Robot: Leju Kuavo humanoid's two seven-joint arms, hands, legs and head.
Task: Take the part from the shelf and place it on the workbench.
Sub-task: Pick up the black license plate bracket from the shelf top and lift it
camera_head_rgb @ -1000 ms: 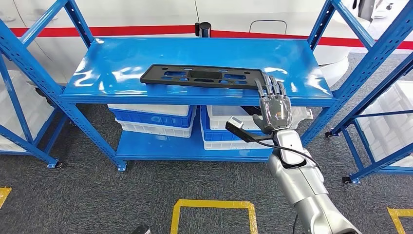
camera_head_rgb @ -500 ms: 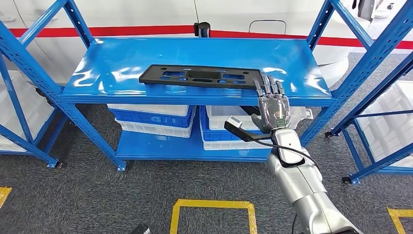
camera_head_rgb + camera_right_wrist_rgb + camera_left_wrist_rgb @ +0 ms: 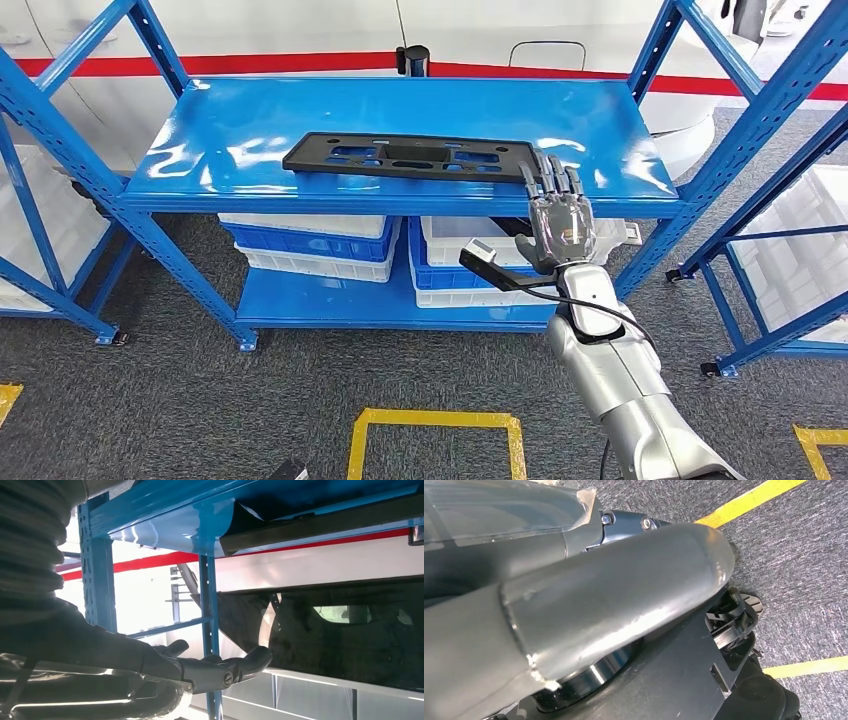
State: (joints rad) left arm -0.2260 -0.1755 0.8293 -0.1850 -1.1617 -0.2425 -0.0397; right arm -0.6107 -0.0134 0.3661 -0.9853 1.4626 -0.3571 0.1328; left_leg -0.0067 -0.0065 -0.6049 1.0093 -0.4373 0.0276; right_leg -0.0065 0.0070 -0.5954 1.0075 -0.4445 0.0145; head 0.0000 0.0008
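At the shelf (image 3: 200, 165) edge, my right hand (image 3: 560, 228) is spread, fingertips near the part (image 3: 410, 157). I'd slide fingers under its near end before closing.

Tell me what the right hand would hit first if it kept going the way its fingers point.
Probably the white car behind the shelf; the right hand points over the black part, fingertips at its corner. Contact is unclear.

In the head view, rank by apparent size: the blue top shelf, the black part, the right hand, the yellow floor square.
1. Blue top shelf
2. Black part
3. Yellow floor square, cut off by the frame edge, and right hand, nearer the camera: unsure, not ranked.
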